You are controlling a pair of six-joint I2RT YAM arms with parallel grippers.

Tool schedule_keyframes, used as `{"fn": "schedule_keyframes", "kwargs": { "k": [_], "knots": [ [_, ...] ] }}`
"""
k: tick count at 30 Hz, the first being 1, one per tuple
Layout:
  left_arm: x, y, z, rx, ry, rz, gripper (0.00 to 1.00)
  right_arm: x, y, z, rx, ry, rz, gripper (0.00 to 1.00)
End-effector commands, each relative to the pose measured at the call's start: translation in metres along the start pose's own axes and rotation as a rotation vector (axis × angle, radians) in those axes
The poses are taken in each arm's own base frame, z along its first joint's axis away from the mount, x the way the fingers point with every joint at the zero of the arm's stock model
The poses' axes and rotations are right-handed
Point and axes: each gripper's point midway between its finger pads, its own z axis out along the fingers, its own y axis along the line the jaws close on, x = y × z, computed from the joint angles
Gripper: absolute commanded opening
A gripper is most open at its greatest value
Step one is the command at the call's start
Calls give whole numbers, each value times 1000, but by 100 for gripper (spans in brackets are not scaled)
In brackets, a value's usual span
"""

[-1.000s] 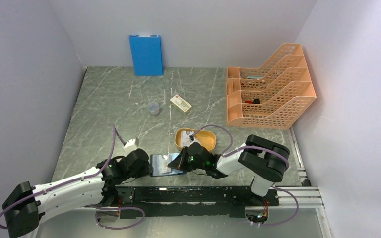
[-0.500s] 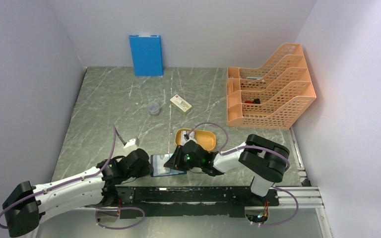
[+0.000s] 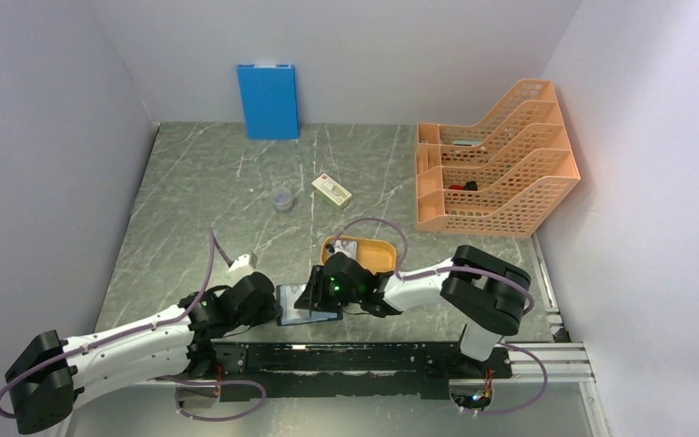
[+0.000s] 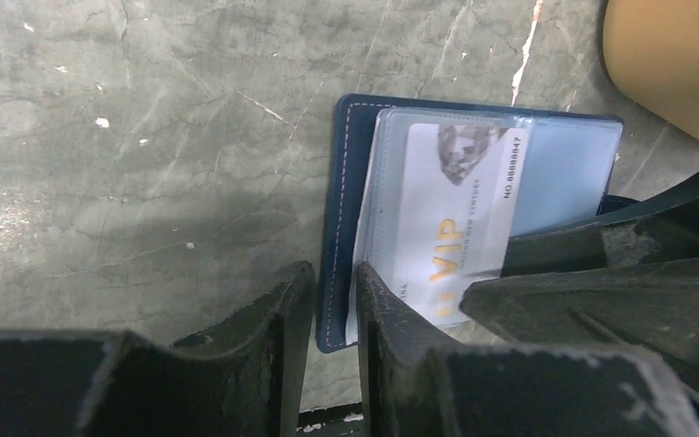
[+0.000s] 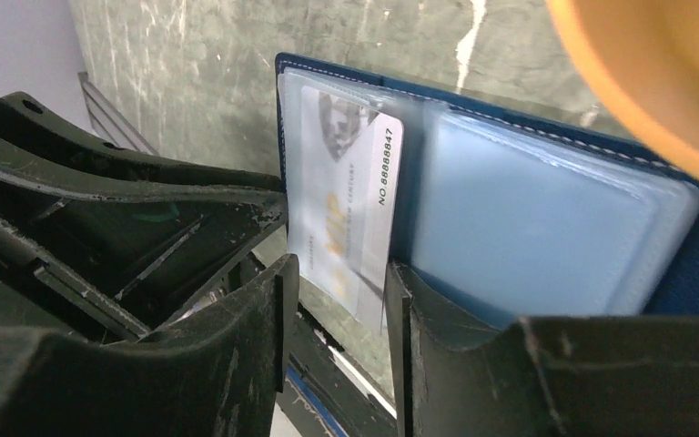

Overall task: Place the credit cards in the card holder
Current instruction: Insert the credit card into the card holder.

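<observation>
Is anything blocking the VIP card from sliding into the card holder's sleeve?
Nothing visible does. The card, not held by the right pincer, appears already partway inside the card holder's clear sleeve. The left pincer straddles the holder's outer edge, off the card's path.

Credit card (image 4: 453, 218) reads "VIP"; "NEW CENTURY"; "NO. 8888847".

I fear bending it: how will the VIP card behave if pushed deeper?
The VIP card lies flat and straight, so it is probably stiff. It looks thin, so likely light. Its glossy face may slip when pushed.
</observation>
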Motion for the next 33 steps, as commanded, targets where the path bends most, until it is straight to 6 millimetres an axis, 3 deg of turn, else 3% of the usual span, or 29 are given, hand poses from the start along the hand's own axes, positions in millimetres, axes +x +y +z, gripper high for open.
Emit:
{"fn": "schedule_keyframes", "kwargs": {
  "k": [1,7,16,22,33],
  "knots": [
    [20,23,3,-75,85,52,31,15,0,10,20,69,-69,43],
    [18,22,1,-76,82,58,29,20,6,17,38,100,-125,43],
    [-7,28,-13,-126,-19,40,29,6,-1,5,137,51,-164,48],
    [-11,27,-12,-133,-43,33,27,2,2,4,142,43,-172,47],
    [2,18,2,-96,15,67,7,10,12,11,103,81,-196,45]
  ]
}}
